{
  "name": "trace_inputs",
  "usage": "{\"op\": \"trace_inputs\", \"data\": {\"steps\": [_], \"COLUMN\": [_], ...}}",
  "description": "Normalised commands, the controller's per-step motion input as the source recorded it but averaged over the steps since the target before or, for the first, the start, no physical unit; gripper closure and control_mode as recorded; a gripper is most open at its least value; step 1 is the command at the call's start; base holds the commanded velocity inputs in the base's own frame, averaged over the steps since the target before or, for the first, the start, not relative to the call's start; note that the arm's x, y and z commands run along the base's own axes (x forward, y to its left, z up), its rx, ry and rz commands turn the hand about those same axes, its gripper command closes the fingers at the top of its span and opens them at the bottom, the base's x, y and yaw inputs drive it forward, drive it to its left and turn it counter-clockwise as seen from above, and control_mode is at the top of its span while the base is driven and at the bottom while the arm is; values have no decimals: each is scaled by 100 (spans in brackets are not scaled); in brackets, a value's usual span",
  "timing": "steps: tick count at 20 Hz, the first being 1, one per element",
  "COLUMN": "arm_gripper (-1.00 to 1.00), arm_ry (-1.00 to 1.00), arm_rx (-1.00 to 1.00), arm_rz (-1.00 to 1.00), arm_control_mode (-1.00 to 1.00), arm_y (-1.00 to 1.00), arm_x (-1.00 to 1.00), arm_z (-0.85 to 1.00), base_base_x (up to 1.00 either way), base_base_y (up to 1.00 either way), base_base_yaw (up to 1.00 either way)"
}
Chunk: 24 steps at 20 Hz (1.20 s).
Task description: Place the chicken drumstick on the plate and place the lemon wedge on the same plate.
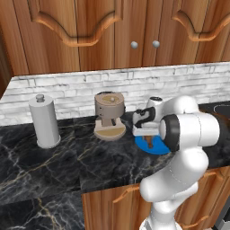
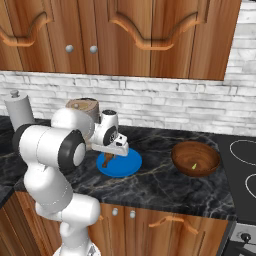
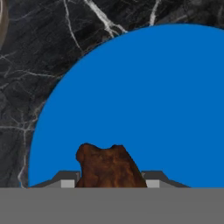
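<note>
My gripper (image 2: 108, 156): I hang low over the left part of the blue plate, fingers pointing down, clenched on the chicken drumstick between them.
My fingers (image 3: 66, 180): in the hand view the two tips stand either side of the brown meat, pressed against it.
Chicken drumstick (image 3: 109, 167): dark orange-brown and lumpy, held in my grip above the plate; in the right base view its lower end reaches down close to the blue surface, and I cannot tell whether it touches.
Plate (image 2: 127, 164): flat, round, bright blue, lying on the black marble counter, directly beneath me.
Lemon wedge (image 2: 193, 165): a tiny yellow-green sliver lying inside the wooden bowl, well apart from the plate.
Wooden bowl (image 2: 195, 158): deep and brown, on the counter to the right of the plate, just beside the stovetop.
Coffee machine (image 1: 109, 115): tan, behind the plate, near the white brick backsplash.
Grey canister (image 1: 44, 120): upright with a knob on its lid, on the counter left of the coffee machine.
</note>
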Motion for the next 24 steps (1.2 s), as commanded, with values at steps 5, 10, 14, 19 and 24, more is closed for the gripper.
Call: {"op": "trace_inputs", "data": {"steps": [5, 10, 14, 19, 24], "arm_gripper": [100, 100, -100, -100, -100], "arm_ry": [-4, 0, 0, 0, 2], "arm_rx": [0, 0, 0, 0, 0], "arm_rz": [0, 0, 0, -1, -6], "arm_control_mode": [-100, -100, -100, -100, -100], "arm_y": [0, -2, -3, -9, -20], "arm_x": [16, 12, 1, -6, -18], "arm_z": [-26, -6, -9, 5, 38], "base_base_x": [0, 0, 0, 0, 0], "base_base_y": [0, 0, 0, 0, 0], "base_base_yaw": [0, 0, 0, 0, 0]}}
